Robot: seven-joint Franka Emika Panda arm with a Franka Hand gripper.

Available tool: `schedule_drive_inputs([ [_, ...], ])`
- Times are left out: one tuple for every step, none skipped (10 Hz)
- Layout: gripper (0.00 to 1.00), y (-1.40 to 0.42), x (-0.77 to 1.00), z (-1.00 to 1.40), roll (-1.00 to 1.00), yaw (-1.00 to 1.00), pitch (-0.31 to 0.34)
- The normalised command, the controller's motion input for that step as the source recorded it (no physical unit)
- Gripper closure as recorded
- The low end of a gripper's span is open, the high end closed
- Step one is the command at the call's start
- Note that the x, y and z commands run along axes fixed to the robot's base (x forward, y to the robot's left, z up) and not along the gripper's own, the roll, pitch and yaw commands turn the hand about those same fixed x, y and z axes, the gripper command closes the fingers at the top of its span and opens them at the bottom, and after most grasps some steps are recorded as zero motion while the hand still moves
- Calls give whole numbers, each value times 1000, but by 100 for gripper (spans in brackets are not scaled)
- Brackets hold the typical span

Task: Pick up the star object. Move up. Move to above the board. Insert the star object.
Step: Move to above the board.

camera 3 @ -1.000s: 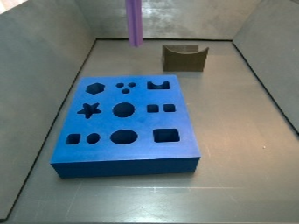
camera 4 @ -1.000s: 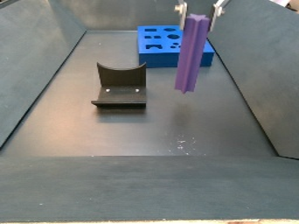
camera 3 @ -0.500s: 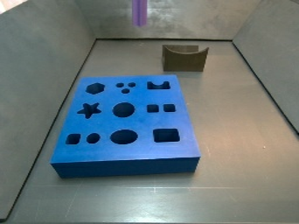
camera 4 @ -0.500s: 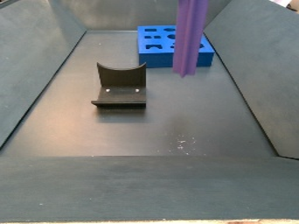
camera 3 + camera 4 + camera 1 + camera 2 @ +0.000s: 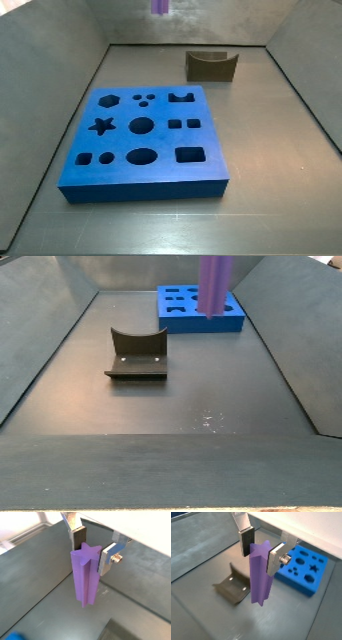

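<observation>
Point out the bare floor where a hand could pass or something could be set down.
Free: the wide dark floor in front of the L-shaped fixture, and the strips between the flat blue board and the side walls. Tighter: the gap between the board's far edge and the fixture. The gripper, fingers shut on the light-purple star prism, hangs high above the floor.

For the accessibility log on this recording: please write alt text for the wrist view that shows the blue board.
The gripper holds the purple star object upright between its fingers, lifted clear of the grey floor. Beneath it stands the dark fixture, and the blue board with its cut-out holes lies off to one side.
</observation>
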Motion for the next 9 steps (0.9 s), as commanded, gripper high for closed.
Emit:
schedule_drive_inputs([
  [100,-1000,18,68,221,263,90],
  [100,-1000,19,69,129,133,43],
  [100,-1000,20,67,89,73,29],
  [100,-1000,19,68,69,55,25],
  [100,-1000,17,74,30,32,21],
  [100,-1000,19,75,6,21,20],
  [100,-1000,21,83,1,13,29],
  [100,-1000,22,90,3,12,41],
  [100,-1000,27,96,10,9,51],
])
